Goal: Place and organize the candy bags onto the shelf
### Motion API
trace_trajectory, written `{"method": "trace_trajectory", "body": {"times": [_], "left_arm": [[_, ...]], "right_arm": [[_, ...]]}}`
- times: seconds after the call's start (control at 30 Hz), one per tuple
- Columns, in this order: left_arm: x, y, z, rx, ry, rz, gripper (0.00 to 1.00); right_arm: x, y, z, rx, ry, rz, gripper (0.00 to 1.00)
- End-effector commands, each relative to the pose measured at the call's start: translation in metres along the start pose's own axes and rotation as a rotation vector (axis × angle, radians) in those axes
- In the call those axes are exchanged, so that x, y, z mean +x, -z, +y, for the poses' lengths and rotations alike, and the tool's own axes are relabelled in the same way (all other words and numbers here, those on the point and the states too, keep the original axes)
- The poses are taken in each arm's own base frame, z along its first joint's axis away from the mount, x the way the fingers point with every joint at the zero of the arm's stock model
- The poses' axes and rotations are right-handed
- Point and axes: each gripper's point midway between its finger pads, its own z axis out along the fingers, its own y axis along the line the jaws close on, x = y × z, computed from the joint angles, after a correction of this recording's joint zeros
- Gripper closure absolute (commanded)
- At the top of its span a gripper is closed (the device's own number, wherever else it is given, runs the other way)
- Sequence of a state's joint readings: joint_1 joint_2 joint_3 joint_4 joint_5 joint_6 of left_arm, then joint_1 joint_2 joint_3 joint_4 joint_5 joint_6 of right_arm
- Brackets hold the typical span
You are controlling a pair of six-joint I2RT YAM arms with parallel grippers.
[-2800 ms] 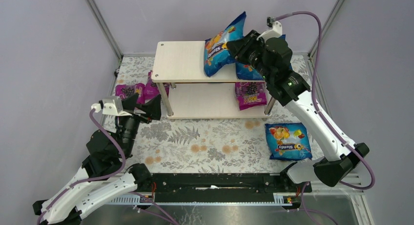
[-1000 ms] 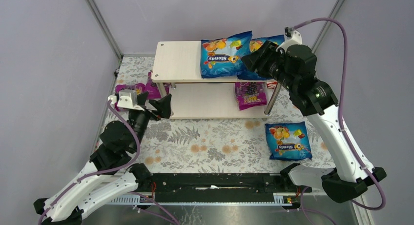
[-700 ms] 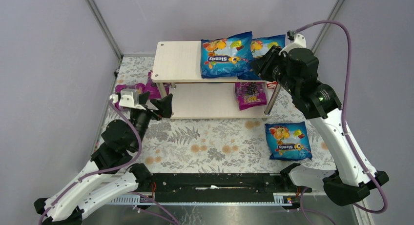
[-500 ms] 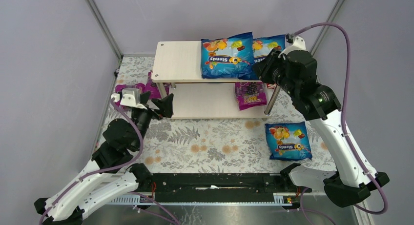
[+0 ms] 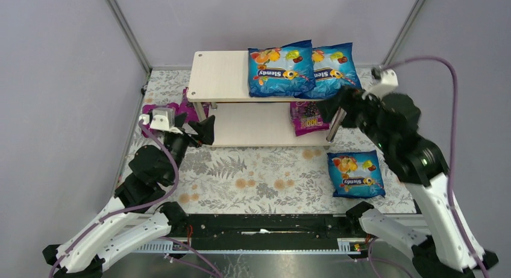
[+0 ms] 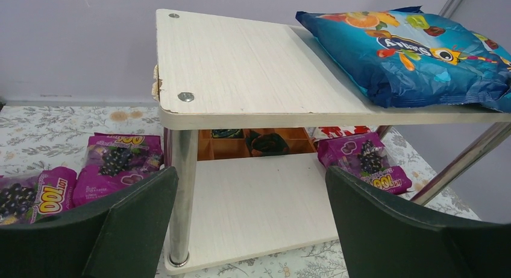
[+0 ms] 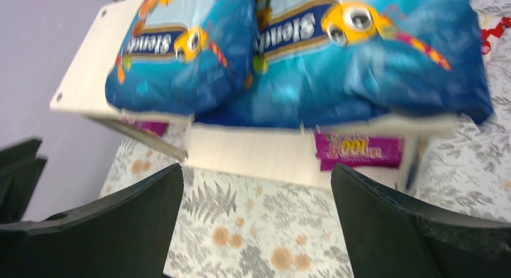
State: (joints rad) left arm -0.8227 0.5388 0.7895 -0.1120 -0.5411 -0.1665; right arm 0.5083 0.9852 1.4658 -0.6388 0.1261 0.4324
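Note:
The shelf (image 5: 222,76) stands at the back of the table. Two blue candy bags (image 5: 280,67) (image 5: 332,70) lie side by side on the right of its top board, overlapping a little. A magenta bag (image 5: 308,117) rests on the lower board's right end. A third blue bag (image 5: 355,173) lies on the cloth at right. Two magenta bags (image 6: 123,160) (image 6: 30,193) lie on the cloth left of the shelf. My left gripper (image 6: 253,230) is open and empty, facing the shelf's left front post. My right gripper (image 7: 256,230) is open and empty, off the shelf's right front corner.
A floral cloth (image 5: 259,181) covers the table. Behind the shelf sits a brown compartment box (image 6: 253,142) holding something dark. A black rail (image 5: 265,224) runs along the near edge. Purple walls with metal posts (image 5: 123,28) close in the sides.
My right gripper has drawn back from the top board toward the near right and spread wide, uncovering the second blue bag on top. The left gripper has crept slightly toward the shelf.

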Motion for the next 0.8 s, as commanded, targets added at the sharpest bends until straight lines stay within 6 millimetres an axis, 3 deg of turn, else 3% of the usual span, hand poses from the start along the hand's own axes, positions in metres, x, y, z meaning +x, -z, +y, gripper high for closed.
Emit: {"method": "trace_trajectory", "body": {"times": [0.0,0.13,0.23,0.43,0.53,0.63,0.77], "left_arm": [[-0.013,0.0,-0.002,0.009,0.034,-0.041,0.03],[-0.011,-0.002,-0.003,0.011,0.035,-0.036,0.02],[-0.01,-0.004,-0.003,0.008,0.032,-0.029,0.02],[-0.011,-0.004,-0.002,0.009,0.051,-0.033,0.02],[-0.011,-0.003,-0.002,0.008,0.054,-0.03,0.02],[-0.011,-0.004,-0.002,0.007,0.053,-0.03,0.02],[-0.008,-0.005,-0.002,0.005,0.044,-0.023,0.02]], "right_arm": [[0.027,0.051,-0.019,-0.024,0.058,0.006,0.0],[0.06,0.083,-0.067,0.156,-0.006,0.034,0.0],[0.089,0.091,-0.092,0.246,-0.14,0.023,0.0],[0.169,0.05,-0.122,0.333,-0.368,0.082,0.0],[0.203,0.033,-0.157,0.5,-0.365,0.102,0.0],[0.208,0.027,-0.189,0.68,-0.29,0.071,0.0],[0.203,0.018,-0.212,0.825,-0.187,0.047,0.0]]}}
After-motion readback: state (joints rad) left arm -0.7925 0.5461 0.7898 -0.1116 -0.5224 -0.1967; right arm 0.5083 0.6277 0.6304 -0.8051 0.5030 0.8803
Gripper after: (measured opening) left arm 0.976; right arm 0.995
